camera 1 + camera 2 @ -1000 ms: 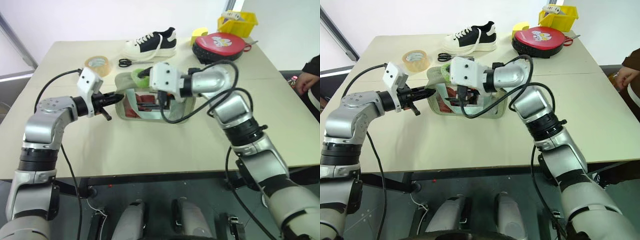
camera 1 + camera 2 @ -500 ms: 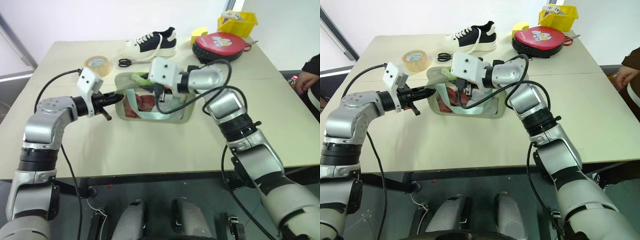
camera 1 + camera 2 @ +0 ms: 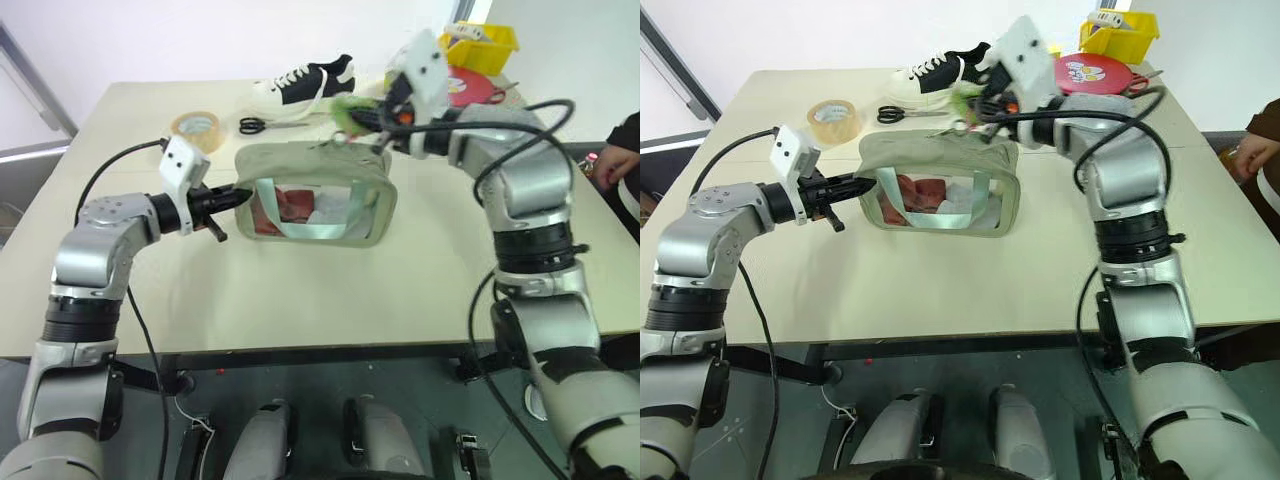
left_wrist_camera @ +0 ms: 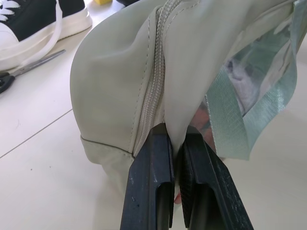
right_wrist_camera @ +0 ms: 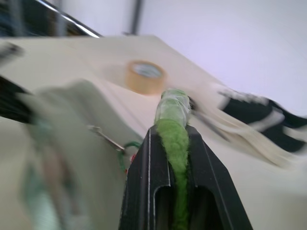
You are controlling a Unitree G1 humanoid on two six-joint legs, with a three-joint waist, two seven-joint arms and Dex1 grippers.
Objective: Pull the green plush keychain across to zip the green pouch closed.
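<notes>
The green pouch (image 3: 300, 162) stands mid-table, its clear window showing red contents. At its left end my left gripper (image 3: 238, 192) is shut on a fold of the pouch fabric (image 4: 175, 139), right beside the closed zipper line (image 4: 156, 81). The green plush keychain (image 3: 345, 108) is lifted above the pouch's far right corner, and my right gripper (image 3: 355, 118) is shut on it. In the right wrist view the fuzzy keychain (image 5: 170, 108) sits squeezed between the two fingers, with a metal zipper pull (image 5: 103, 136) trailing from it toward the pouch.
Behind the pouch lie a tape roll (image 3: 195, 128), scissors (image 3: 262, 124) and a black-and-white shoe (image 3: 305, 82). A round red case (image 3: 475, 88) and a yellow bin (image 3: 478, 40) stand at the back right. A person's hand (image 3: 608, 162) shows at the right edge.
My right gripper shut on the keychain and swept it right and upward across the pouch's top, which now looks drawn together. The left gripper kept its hold in place.
</notes>
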